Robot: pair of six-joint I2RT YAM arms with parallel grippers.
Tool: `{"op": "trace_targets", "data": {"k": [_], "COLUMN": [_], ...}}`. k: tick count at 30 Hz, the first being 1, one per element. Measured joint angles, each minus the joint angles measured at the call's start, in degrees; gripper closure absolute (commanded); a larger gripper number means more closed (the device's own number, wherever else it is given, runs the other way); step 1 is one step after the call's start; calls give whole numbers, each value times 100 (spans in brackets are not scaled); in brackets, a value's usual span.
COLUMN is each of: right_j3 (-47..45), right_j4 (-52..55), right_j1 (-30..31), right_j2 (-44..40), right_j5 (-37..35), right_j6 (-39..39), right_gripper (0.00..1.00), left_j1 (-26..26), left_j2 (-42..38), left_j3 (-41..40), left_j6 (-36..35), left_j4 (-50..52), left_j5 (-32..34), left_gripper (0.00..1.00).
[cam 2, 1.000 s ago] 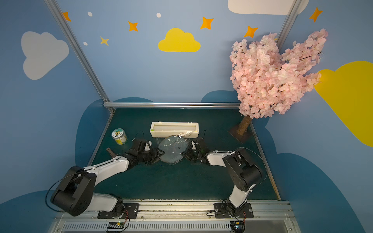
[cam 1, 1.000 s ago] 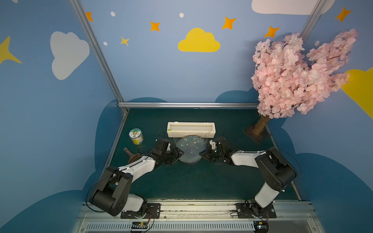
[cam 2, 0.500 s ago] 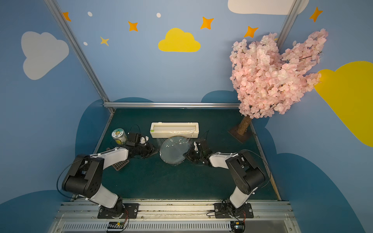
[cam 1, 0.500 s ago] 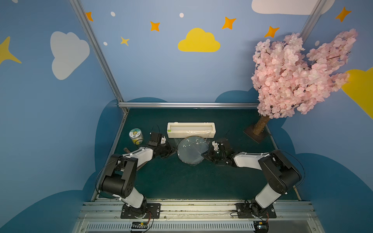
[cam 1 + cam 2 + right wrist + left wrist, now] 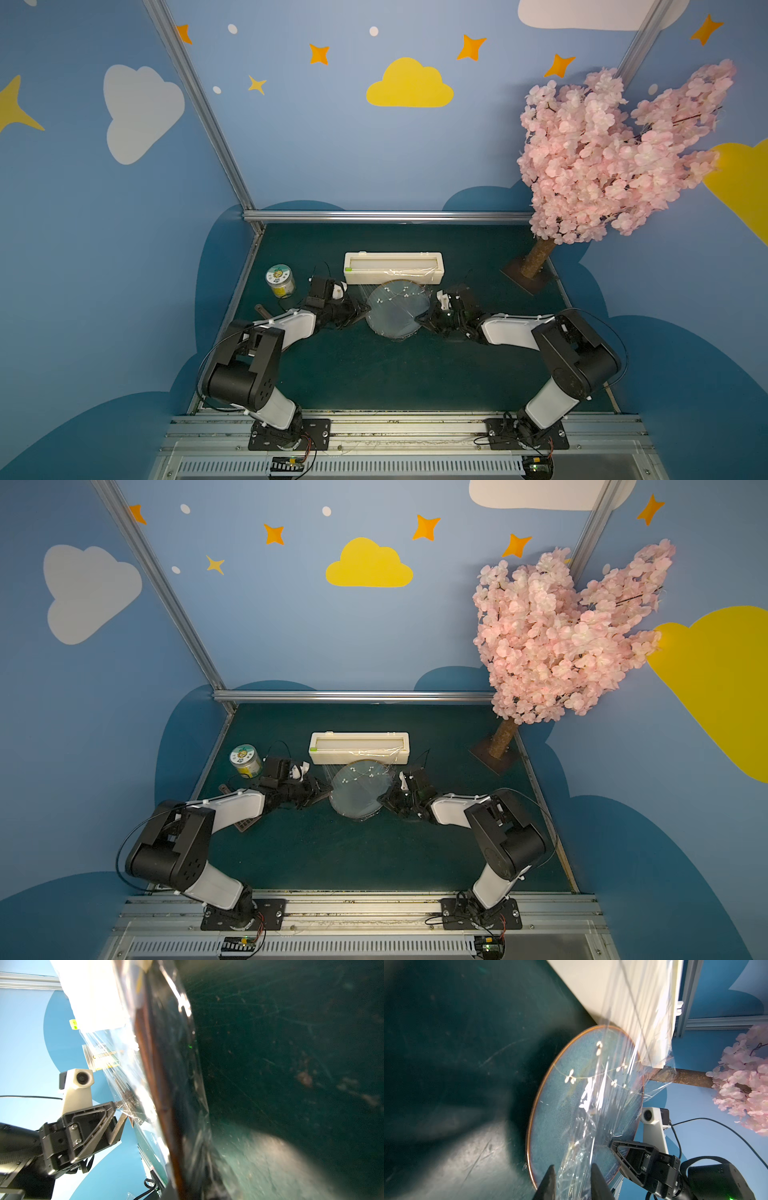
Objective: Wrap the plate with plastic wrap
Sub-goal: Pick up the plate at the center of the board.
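Blue walls (image 5: 332, 158) painted with white and yellow clouds (image 5: 409, 85), orange stars (image 5: 319, 54). Aluminium frame posts (image 5: 199, 108) at corners. Dark green table (image 5: 395, 374). Pink blossom tree (image 5: 615, 153) far right.

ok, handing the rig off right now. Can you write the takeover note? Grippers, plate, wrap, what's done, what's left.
left gripper: part open around bunched plastic wrap just over the plate, near the rim on its side.
right gripper: shut, pinching the wrap at the opposite rim.
plate: between the two grippers, in front of the dispenser box.
Done: wrap drawn from the box across part of the plate.
Left: one side of the plate is bare and the wrap is not yet cut from the box. Cover fully, cut, tuck the edges.
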State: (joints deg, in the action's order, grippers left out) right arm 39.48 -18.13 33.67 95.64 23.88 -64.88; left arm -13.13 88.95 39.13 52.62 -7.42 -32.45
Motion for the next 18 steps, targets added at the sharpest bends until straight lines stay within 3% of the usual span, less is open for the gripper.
{"op": "trace_targets", "data": {"k": [4,11,18], "right_j3": [0,0,0], "right_j4": [0,0,0], "right_j1": [0,-9,-9], "right_j2": [0,0,2], "right_j5": [2,15,15], "right_j6": [24,33,33], "right_gripper": [93,93,93], "left_j1": [-208,-542,-634], "left_j2": [-275,-297,-81], "left_j3": [149,697,870], "left_j6": [-240,-638,-785], "left_j4": [433,1287,1725], "left_j5": [313,968,1300], "left_gripper": [61,71,72]}}
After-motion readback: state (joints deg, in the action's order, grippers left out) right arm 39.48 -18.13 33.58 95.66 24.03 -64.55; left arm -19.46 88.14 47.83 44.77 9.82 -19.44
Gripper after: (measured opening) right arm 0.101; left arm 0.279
